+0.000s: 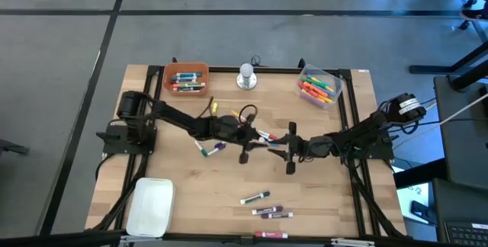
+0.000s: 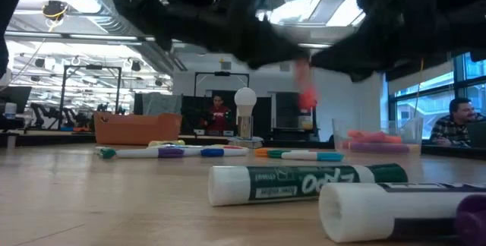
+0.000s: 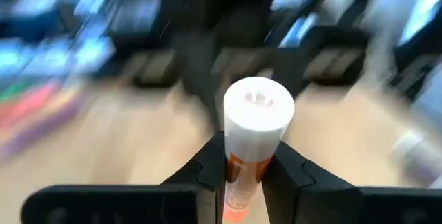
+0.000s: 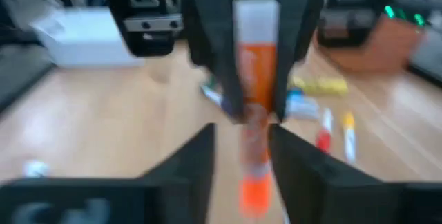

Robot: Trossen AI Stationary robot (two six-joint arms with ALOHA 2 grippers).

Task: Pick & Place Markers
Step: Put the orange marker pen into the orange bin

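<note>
1 orange marker (image 3: 250, 141) sits clamped in left gripper (image 3: 247, 172) (right gripper (image 4: 242, 156) beneath).

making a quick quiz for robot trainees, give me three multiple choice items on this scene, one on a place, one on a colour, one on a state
1. Where does the silver round knob stand?
A. On the white lid
B. Between the orange plastic tray and the clear plastic tub
C. At the table's front edge

2. What colour is the band on the white-ended marker in the left claw?
A. Green
B. Purple
C. Orange

3. How is the left claw?
A. Shut on the marker
B. Open and empty
C. Resting on the table

Key: B, the silver round knob sits between the orange plastic tray and the clear plastic tub. C, the white-ended marker shows orange below its end. A, the left claw pinches it from both sides.
</note>
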